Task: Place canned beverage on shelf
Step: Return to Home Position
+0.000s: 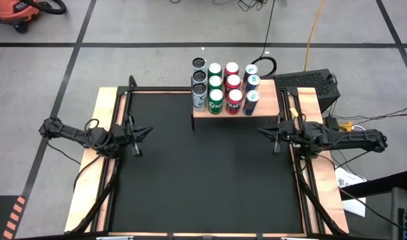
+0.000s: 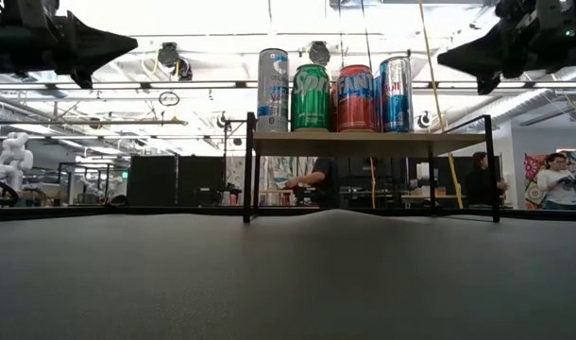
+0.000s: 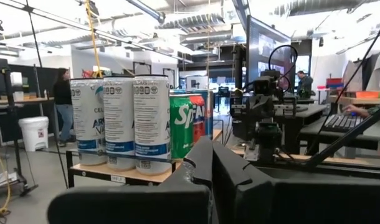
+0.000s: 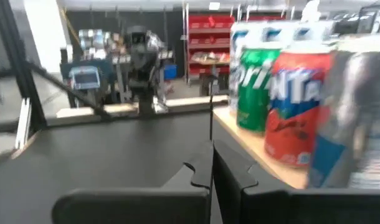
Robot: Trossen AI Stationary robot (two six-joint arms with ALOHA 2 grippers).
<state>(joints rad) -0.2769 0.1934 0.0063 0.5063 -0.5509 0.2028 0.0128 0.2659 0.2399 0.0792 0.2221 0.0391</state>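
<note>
Canned beverages (image 1: pixel 224 87) are standing on the far shelf (image 1: pixel 269 101) — left tool (image 1: pixel 138 136) and right tool (image 1: pixel 273 135), fingers together, are hovering over the surface's (image 1: pixel 190 173) sides — I'd be retracting slowly, staying clear of the shelf

1. The shelf (image 1: pixel 269 99) is low, with a light wood top on thin black legs. It stands at the desk's far edge.
2. Upright on it, in rows of three, are silver-white cans (image 1: pixel 199 88), green cans (image 1: pixel 215 83), red cans (image 1: pixel 232 83) and blue cans (image 1: pixel 253 82).
</note>
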